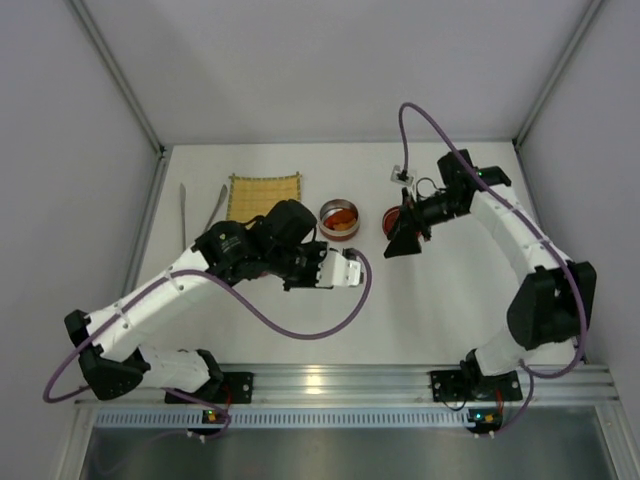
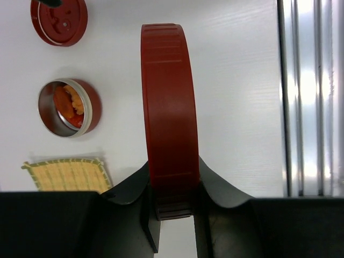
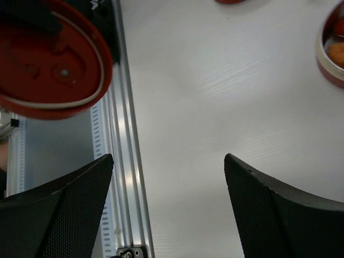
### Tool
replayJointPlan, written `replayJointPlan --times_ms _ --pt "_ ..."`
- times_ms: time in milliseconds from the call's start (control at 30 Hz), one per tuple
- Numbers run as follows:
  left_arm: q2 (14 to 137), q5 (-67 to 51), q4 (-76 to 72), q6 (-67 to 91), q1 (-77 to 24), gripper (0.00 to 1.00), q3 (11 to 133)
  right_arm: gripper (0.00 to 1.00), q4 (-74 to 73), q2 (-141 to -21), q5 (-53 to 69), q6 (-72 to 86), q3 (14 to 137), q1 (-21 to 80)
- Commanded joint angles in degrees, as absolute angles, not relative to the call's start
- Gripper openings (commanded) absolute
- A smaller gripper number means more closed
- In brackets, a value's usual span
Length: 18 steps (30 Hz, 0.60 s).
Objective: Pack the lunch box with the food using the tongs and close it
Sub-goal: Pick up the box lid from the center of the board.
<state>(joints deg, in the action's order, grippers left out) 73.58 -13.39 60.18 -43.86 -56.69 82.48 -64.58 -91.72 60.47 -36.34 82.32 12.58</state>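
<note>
Holding a red lid (image 2: 169, 97) on edge in the left gripper (image 2: 173, 183), just on the arm-base side of the lunch box tin (image 2: 51, 115) with its orange food (image 2: 72, 102) — lid likely to be tipped flat — with the right gripper (image 3: 167, 161) spread wide, empty, off the tin's right.

The lunch box (image 2: 95, 113) is a small round tin, red outside and silvery inside. It stands upright and open on the table (image 2: 236, 80), with orange and red food (image 2: 72, 102) inside. A red ribbed lid (image 2: 169, 107) is held on edge, clamped at its rim in the left gripper (image 2: 173, 207), near the box. A second red round piece (image 2: 59, 21) lies flat just right of the box. The tongs (image 1: 183, 215), thin and silvery, lie unheld well to the left.
</note>
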Motion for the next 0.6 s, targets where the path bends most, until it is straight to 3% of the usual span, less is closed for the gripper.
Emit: replayJointPlan --times_ms 0,100,300,567 --pt "75.67 -23.7 64.85 -36.14 -52.4 0.0 87.27 0.83 -60.18 -84.13 70.83 -42.03 76.05 12.48" --pt "77.87 -27.06 66.53 -34.98 -51.16 0.0 89.29 0.84 -51.71 -78.85 69.36 -35.34 73.22 13.88" --pt "79.89 -31.02 65.83 -31.56 -49.84 0.0 90.35 0.84 -58.71 -76.73 67.06 -42.98 76.9 18.63" --pt "84.19 -36.37 69.42 -30.85 -47.9 0.0 94.74 0.87 -52.65 -75.41 65.74 -37.97 75.23 25.13"
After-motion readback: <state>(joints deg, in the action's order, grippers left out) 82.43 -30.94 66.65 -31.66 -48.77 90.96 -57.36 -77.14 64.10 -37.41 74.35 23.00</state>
